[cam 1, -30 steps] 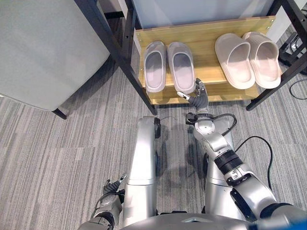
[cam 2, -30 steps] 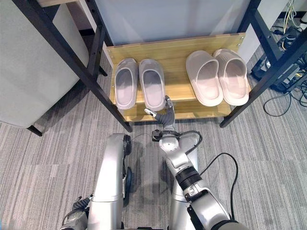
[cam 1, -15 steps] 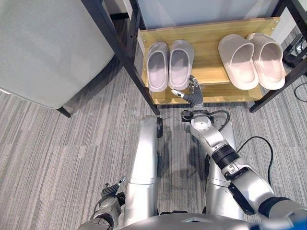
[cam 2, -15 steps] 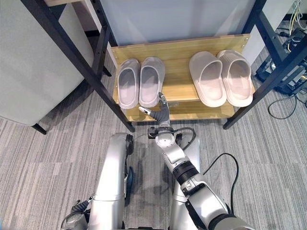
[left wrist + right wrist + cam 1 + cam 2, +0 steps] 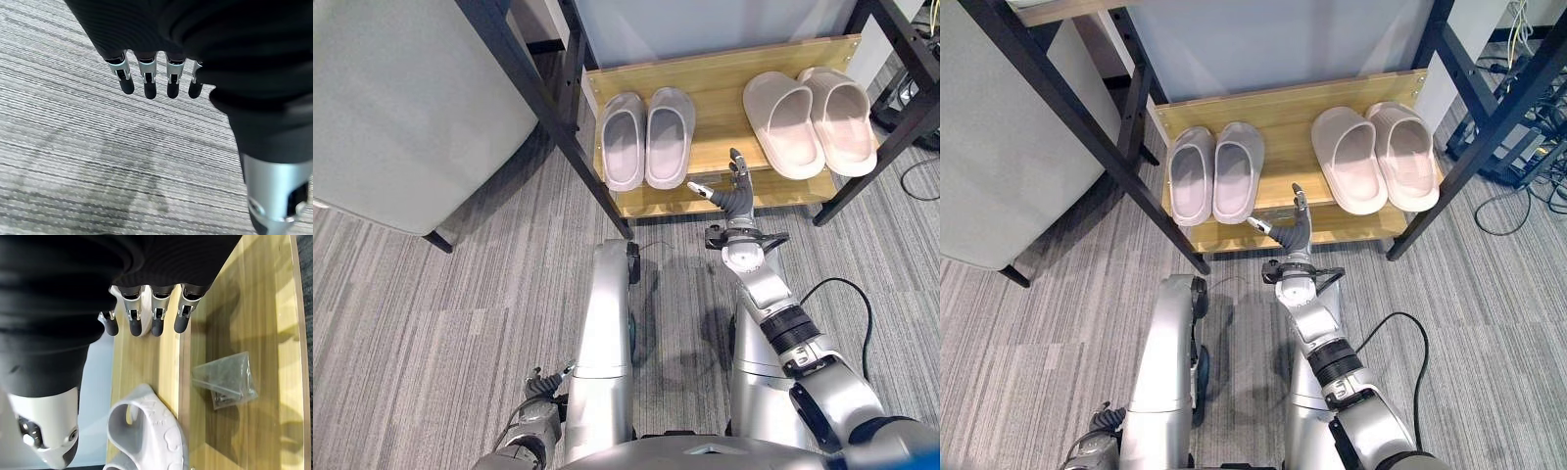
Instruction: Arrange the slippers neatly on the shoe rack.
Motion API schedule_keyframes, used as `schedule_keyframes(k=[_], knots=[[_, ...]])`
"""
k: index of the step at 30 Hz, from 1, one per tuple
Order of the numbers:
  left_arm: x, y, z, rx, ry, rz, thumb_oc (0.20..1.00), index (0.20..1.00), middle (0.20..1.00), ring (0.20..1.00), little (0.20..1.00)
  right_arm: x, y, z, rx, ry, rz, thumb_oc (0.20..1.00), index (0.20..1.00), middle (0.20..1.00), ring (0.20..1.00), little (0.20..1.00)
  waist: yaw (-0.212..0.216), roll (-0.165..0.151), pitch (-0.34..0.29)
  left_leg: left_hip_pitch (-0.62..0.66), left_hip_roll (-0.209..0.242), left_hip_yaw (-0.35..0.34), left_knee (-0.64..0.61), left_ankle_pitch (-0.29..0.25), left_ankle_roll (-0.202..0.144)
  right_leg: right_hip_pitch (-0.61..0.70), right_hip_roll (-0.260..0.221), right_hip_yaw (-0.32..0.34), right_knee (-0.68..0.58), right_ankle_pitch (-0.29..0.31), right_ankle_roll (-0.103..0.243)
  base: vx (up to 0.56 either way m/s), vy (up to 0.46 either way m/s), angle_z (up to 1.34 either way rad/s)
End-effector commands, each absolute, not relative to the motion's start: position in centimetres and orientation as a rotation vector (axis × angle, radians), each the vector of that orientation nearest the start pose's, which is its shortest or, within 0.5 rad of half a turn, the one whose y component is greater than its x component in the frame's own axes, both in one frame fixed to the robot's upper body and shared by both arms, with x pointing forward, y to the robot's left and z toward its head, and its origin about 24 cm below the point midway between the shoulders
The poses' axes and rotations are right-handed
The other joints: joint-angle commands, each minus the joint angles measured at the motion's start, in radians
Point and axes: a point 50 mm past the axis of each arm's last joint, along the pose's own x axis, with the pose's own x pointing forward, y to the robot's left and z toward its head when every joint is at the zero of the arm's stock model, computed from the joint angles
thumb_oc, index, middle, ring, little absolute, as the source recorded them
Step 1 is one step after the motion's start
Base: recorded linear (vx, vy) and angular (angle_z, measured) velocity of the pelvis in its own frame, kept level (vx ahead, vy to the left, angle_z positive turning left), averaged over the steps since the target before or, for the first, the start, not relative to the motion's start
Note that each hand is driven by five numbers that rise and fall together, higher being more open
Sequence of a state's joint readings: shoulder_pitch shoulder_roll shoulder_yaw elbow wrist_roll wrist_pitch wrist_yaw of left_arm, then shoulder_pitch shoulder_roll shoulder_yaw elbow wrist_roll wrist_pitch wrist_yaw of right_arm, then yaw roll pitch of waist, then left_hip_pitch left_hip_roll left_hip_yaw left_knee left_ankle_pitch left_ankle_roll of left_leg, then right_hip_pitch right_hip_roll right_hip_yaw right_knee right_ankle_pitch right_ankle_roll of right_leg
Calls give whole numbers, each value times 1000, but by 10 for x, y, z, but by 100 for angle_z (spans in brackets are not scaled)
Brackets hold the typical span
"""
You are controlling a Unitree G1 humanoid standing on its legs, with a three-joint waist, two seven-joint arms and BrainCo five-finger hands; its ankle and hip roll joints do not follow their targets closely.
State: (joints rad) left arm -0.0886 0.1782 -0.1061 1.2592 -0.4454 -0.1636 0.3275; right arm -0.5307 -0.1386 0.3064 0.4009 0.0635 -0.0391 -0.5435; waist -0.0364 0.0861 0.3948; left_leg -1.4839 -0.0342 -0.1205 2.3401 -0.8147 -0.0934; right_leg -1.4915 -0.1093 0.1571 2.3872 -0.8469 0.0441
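Two pairs of slippers stand side by side on the wooden shoe rack (image 5: 724,88), toes to the back. The grey pair (image 5: 646,139) is at its left, the beige pair (image 5: 813,122) at its right. My right hand (image 5: 736,199) is open, fingers straight, raised just before the rack's front edge, below the bare gap between the pairs and touching no slipper. In the right wrist view its fingers (image 5: 142,318) point over the wood beside one pale slipper (image 5: 146,431). My left hand (image 5: 540,385) hangs low over the carpet, its fingers (image 5: 146,83) straight.
Black frame posts stand at the rack's left (image 5: 524,88) and right (image 5: 876,162) front corners. A grey cushioned seat (image 5: 401,98) fills the left. A small clear bag of screws (image 5: 227,382) lies on a lower board. Cables lie on the carpet at right (image 5: 920,176).
My right hand has moved to the right, from just below the grey pair's right slipper to below the gap between the pairs. The head camera has shifted slightly. The grey pair's right slipper has turned, its heel moving left; the beige pair has stayed put.
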Motion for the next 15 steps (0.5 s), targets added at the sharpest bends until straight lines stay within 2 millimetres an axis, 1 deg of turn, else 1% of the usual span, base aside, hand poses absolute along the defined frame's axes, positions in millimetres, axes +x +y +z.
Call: schedule_keyframes(k=[1,2,4,6,7,9,10,11,12,13,14,15], knots=[[95,232,-157,82,1062,591,1000,1000,1000,1000,1000,319,-102,131,-181,-419,-137,1000,1000,1000,1000,1000,56,-6,-66,9,-39,32,83,10,98,126,-37,65,66,179,-19,0,0,0],[93,232,-158,58,1065,602,1000,1000,1000,1000,1000,310,-116,126,-206,-426,-158,1000,1000,1000,1000,1000,50,-12,-74,10,-39,33,69,14,97,130,-39,63,52,186,-17,0,0,0],[93,232,-158,32,1057,613,1000,1000,1000,1000,1000,302,-133,120,-238,-426,-190,1000,1000,1000,1000,1000,42,-18,-81,11,-37,31,44,20,93,131,-41,59,25,195,-15,0,0,0],[94,233,-157,21,1038,615,1000,1000,1000,1000,1000,291,-151,110,-283,-409,-226,1000,1000,1000,1000,1000,34,-22,-89,12,-29,34,-1,28,96,131,-51,48,-28,203,-18,-41,40,-2],[100,236,-154,13,999,612,1000,1000,1000,1000,1000,284,-171,96,-335,-365,-280,1000,1000,1000,1000,1000,28,-27,-103,11,-20,41,-73,37,100,130,-67,35,-109,205,-22,-95,56,-7],[107,240,-150,1,956,621,1000,1000,1000,1000,1000,273,-191,87,-394,-338,-340,1000,1000,1000,1000,1000,21,-32,-114,16,-14,43,-166,62,100,135,-80,21,-201,204,-30,-112,61,-1],[112,243,-147,-33,907,637,1000,1000,1000,1000,1000,257,-213,74,-491,-297,-395,1000,1000,1000,1000,1000,14,-42,-132,33,-7,42,-264,88,103,154,-96,3,-286,199,-34,-92,54,2],[111,243,-146,-73,890,655,1000,1000,1000,1000,1000,250,-222,67,-524,-264,-414,1000,1000,1000,1000,1000,12,-47,-138,40,-8,40,-298,103,102,160,-101,-8,-315,203,-36,-80,53,14],[111,245,-145,-156,860,699,1000,1000,1000,1000,1000,241,-234,57,-564,-212,-441,1000,1000,1000,1000,1000,12,-55,-143,48,-4,35,-333,127,99,166,-110,-24,-354,205,-38,-65,41,26],[109,249,-143,-221,826,732,1000,1000,1000,1000,1000,224,-251,38,-613,-102,-469,1000,1000,1000,1000,1000,11,-64,-161,72,6,28,-408,146,98,188,-122,-49,-428,217,-30,-60,83,24],[109,249,-144,-229,826,716,1000,1000,1000,1000,1000,212,-262,18,-631,10,-490,1000,1000,1000,1000,1000,8,-76,-182,124,27,24,-508,179,101,233,-136,-84,-534,225,-32,-49,72,8],[109,249,-144,-229,826,716,1000,1000,1000,1000,1000,212,-262,18,-630,10,-490,1000,1000,1000,1000,1000,9,-76,-180,129,27,23,-513,181,101,239,-136,-86,-540,228,-33,-87,109,-6]])
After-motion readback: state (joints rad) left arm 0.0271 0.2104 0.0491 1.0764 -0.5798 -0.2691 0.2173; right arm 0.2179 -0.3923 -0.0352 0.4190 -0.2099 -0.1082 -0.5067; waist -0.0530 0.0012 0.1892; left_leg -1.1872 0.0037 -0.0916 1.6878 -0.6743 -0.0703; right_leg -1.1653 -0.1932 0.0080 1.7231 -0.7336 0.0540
